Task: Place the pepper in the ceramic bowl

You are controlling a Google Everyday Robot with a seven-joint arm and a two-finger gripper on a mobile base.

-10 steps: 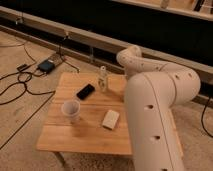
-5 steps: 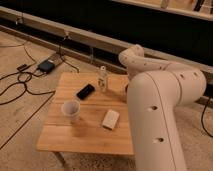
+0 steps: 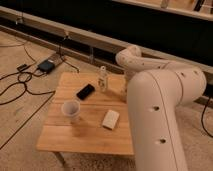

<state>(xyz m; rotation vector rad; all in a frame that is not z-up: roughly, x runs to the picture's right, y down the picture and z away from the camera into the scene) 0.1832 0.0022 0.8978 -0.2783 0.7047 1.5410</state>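
The pepper and the ceramic bowl do not show; they are either hidden behind my arm or out of view. My white arm (image 3: pixel 160 105) fills the right side, its elbow (image 3: pixel 132 56) bent over the far right edge of the wooden table (image 3: pixel 85 132). My gripper (image 3: pixel 123 90) reaches down at the table's right side, just right of a small pale bottle (image 3: pixel 103 78), and is mostly covered by the arm.
On the table stand a white cup (image 3: pixel 70 109), a flat black rectangular device (image 3: pixel 85 91) and a pale rectangular block (image 3: pixel 110 119). Cables (image 3: pixel 20 92) and a dark box (image 3: pixel 46 65) lie on the floor at the left. A dark wall runs behind.
My arm's big near link has shifted slightly and covers a bit more of the table's right side. The things on the table have not moved.
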